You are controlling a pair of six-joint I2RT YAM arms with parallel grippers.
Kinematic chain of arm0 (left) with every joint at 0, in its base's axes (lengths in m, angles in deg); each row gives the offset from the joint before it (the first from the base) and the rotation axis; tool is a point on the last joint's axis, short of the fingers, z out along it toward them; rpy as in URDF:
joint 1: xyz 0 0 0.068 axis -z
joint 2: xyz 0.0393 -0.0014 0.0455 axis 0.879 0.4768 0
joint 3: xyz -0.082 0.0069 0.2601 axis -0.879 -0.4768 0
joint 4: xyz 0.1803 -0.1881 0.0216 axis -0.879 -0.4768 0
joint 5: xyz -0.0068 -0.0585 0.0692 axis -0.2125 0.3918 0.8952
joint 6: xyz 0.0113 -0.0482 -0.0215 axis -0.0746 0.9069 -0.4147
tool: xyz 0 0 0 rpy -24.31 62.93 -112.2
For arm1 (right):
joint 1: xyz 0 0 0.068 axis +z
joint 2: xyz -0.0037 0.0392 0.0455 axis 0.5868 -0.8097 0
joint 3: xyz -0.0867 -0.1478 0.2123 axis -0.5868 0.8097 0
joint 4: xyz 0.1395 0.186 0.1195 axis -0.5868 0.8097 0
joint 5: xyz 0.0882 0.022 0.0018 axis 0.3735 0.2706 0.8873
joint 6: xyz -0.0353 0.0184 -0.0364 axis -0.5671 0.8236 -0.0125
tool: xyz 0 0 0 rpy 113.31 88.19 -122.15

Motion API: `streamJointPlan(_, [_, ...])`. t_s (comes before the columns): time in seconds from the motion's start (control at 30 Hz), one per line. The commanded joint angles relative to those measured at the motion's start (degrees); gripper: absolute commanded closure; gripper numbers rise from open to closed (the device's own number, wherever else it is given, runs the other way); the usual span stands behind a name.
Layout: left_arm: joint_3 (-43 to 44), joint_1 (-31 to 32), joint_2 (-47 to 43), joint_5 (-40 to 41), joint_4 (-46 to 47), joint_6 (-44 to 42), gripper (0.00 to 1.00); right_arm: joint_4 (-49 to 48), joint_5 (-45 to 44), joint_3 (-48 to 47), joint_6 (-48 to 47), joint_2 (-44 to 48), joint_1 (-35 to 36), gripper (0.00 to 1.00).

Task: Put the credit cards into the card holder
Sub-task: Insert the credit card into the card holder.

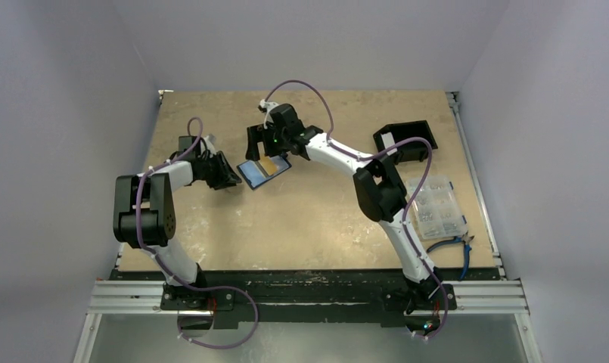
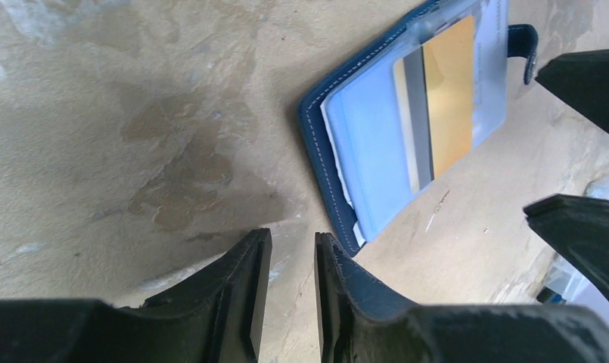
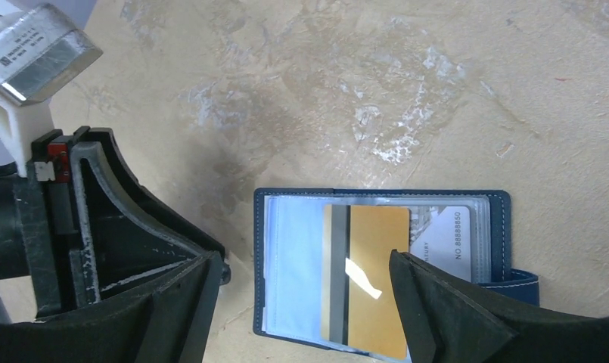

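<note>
Lying open: navy card holder (image 3: 293, 265), gold card (image 3: 377, 249) inside.

The card holder (image 3: 499, 234) is navy blue with white stitching and pale bluish-grey sleeves; the gold card (image 3: 373, 287) bears a dark grey stripe, the white card (image 3: 452, 238) black digits; the counter (image 3: 324, 91) is mottled tan

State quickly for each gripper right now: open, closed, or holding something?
Left gripper: slightly open, narrow gap, holding nothing.
Right gripper: wide open over the opened card holder, holding nothing.
</note>
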Motion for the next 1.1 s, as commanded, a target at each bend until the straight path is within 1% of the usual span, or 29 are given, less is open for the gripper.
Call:
streamJointPlan(0.0, [0.1, 0.3, -2.7, -4.8, 2.7, 0.7, 0.68, -2.5, 2.2, 1.6, 0.3, 3.0, -0.2, 0.1])
streamJointPlan(0.1, [0.2, 0.4, -4.3, -6.1, 3.5, 3.3, 0.68, -2.5, 1.5, 2.7, -0.1, 3.4, -0.3, 0.1])
streamJointPlan(0.23, [0.4, 0.7, -5.3, -5.7, 3.8, 5.5, 0.66, -2.7, 1.4, 4.0, -0.3, 3.1, -0.9, 0.1])
streamJointPlan(0.43, [1.7, 2.9, -0.4, -6.8, 5.2, 6.8, 0.66, -2.6, 1.9, 4.3, -0.8, 1.8, -1.3, 0.11])
streamJointPlan(0.67, [2.3, 3.5, 3.4, -1.7, 3.9, 6.6, 0.73, -3.6, 2.8, 5.9, -0.1, 0.8, -1.2, 0.13])
streamJointPlan(0.93, [1.9, 3.5, 5.1, -1.2, 4.4, 7.0, 0.8, -3.8, 5.3, 5.7, 0.6, -0.4, 0.6, 0.14])
streamJointPlan(1.07, [1.9, 3.5, 5.6, -1.3, 4.6, 7.1, 0.82, -6.4, 8.9, 7.2, 2.4, 0.3, 1.6, 0.14])
